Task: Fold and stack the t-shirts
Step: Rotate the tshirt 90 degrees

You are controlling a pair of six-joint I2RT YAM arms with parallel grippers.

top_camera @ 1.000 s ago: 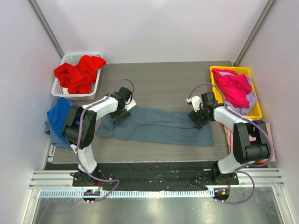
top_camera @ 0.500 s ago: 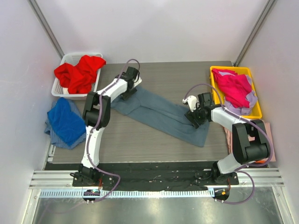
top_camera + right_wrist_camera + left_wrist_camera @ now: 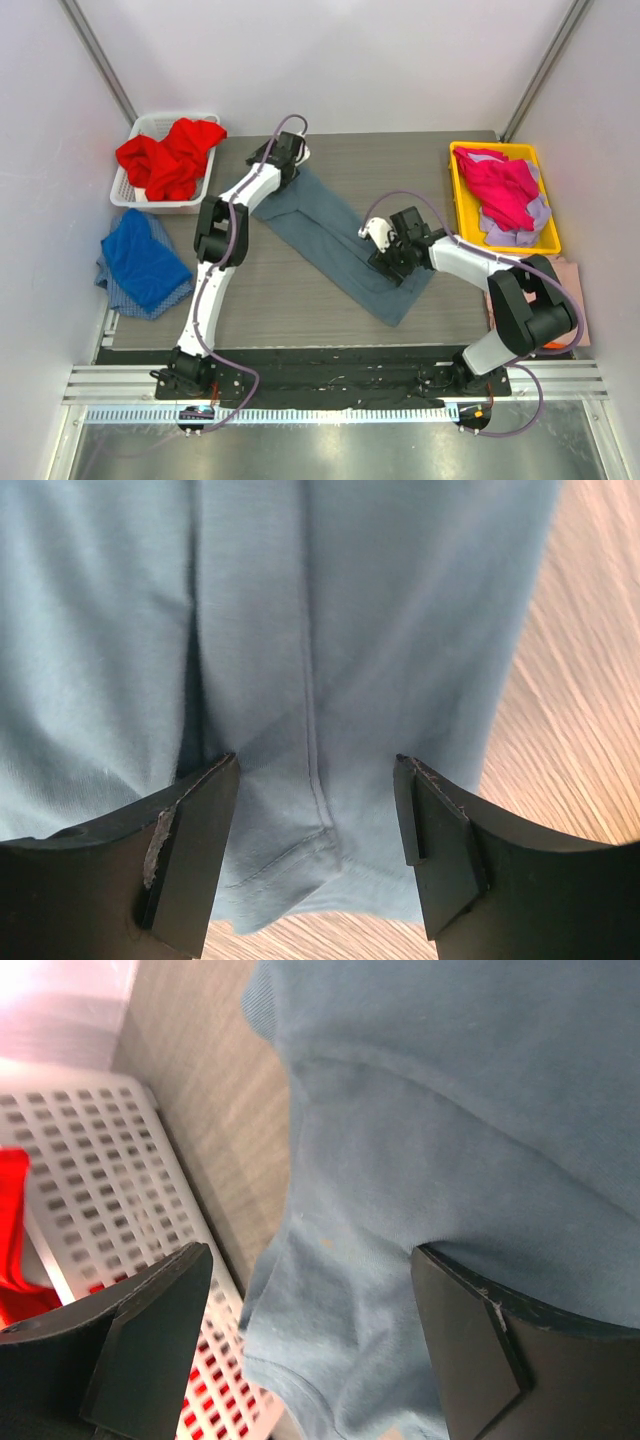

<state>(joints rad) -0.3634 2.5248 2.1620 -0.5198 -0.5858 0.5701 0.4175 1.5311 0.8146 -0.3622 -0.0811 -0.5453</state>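
A slate blue-grey t-shirt [image 3: 330, 225], folded into a long strip, lies diagonally on the table from far left to near right. My left gripper [image 3: 285, 160] is at its far end beside the basket. In the left wrist view it [image 3: 310, 1260] is open, and the shirt's sleeve hem [image 3: 330, 1340] lies loose between the fingers. My right gripper [image 3: 390, 255] presses on the strip's near end. It [image 3: 315, 765] is open too, with a stitched corner of the shirt [image 3: 300, 850] between the fingers. A red t-shirt [image 3: 170, 155], a royal blue one [image 3: 145, 260] and a magenta one [image 3: 505, 190] lie off to the sides.
The red t-shirt fills a white basket [image 3: 125, 195] at the far left, close to my left fingers [image 3: 150, 1340]. The magenta one sits in a yellow bin [image 3: 545, 175] at the far right. A pale pink cloth [image 3: 573, 285] lies at the right table edge.
The blue-grey shirt has swung from lying across the table to a diagonal. My left gripper moved far toward the back wall and opened a little wider. My right gripper moved left.
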